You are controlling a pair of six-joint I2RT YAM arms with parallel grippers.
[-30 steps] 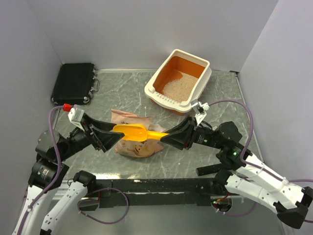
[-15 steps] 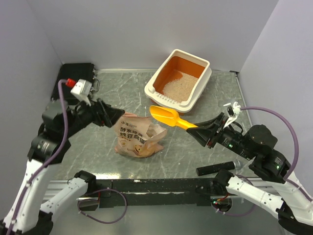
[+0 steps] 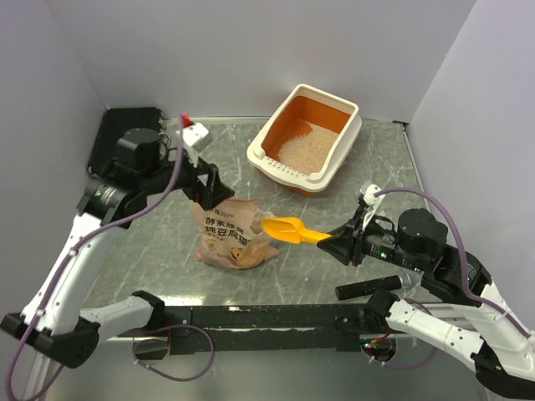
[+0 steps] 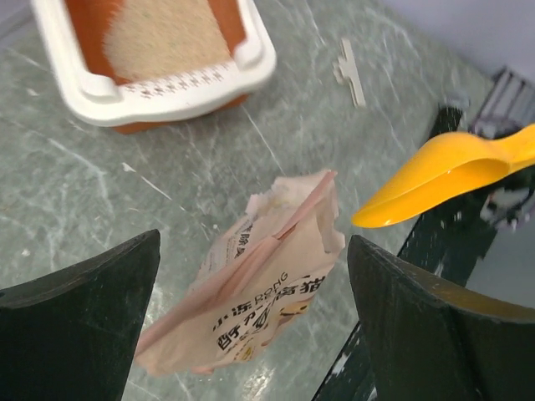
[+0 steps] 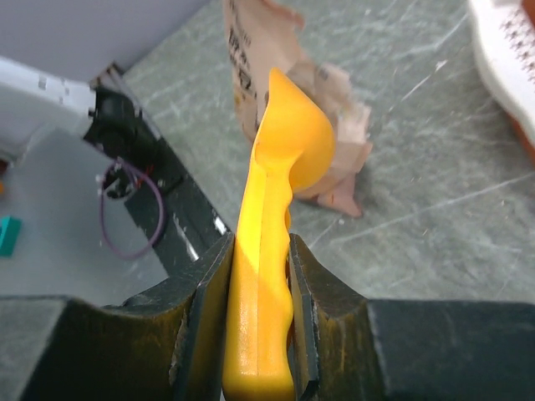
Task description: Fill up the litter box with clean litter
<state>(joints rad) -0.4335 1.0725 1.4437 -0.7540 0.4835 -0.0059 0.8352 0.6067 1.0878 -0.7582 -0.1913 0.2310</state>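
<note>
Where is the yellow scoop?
In the top view the scoop is near the middle of the table, its handle pinched in the right gripper, its bowl beside the pink bag.

A pink bag (image 3: 227,236) with writing on it lies crumpled on the grey, stone-look surface (image 3: 167,251). Its top is torn open. A yellow scoop (image 3: 288,229) is up in the air, its cup end just beside the bag's top. A black case (image 3: 121,117) sits in the far left corner.
</note>
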